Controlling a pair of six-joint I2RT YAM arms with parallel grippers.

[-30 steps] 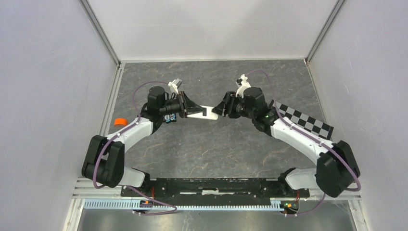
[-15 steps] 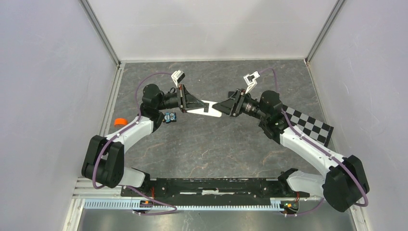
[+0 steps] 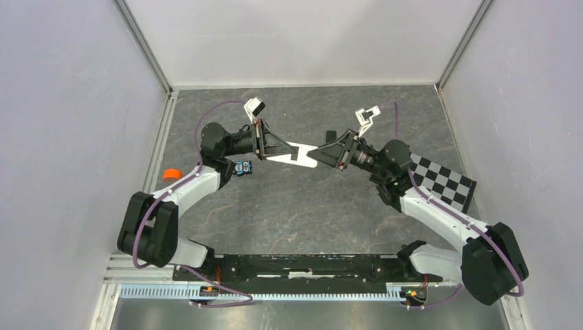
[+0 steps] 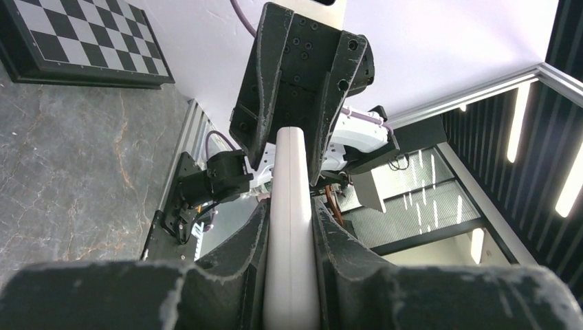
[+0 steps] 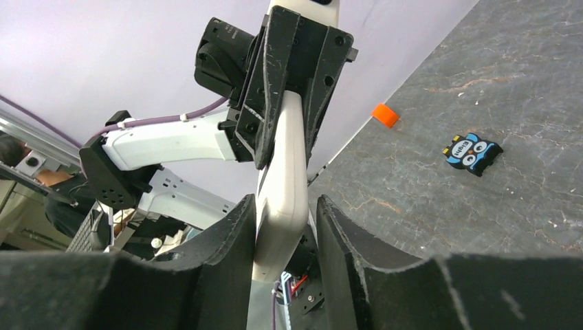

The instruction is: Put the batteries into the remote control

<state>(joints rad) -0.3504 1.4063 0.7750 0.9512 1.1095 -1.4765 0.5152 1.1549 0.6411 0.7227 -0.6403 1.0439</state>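
Observation:
A white remote control [image 3: 297, 152] hangs in the air between my two grippers, above the table's middle. My left gripper [image 3: 275, 147] is shut on its left end, with both fingers pressed on the white body [image 4: 291, 275]. My right gripper [image 3: 324, 155] stands round its right end. In the right wrist view the remote [image 5: 285, 158] touches one finger, and a gap shows to the other finger [image 5: 344, 240]. No batteries are in view.
A small blue owl-shaped item [image 3: 240, 168] lies on the table under my left arm; it also shows in the right wrist view [image 5: 471, 152]. An orange cap [image 3: 172, 174] sits by the left wall. A checkerboard panel [image 3: 440, 180] lies at the right.
Both grippers have risen and tilted with the remote between them. My right arm has risen and turned, and its jaws now sit loosely round the remote's end.

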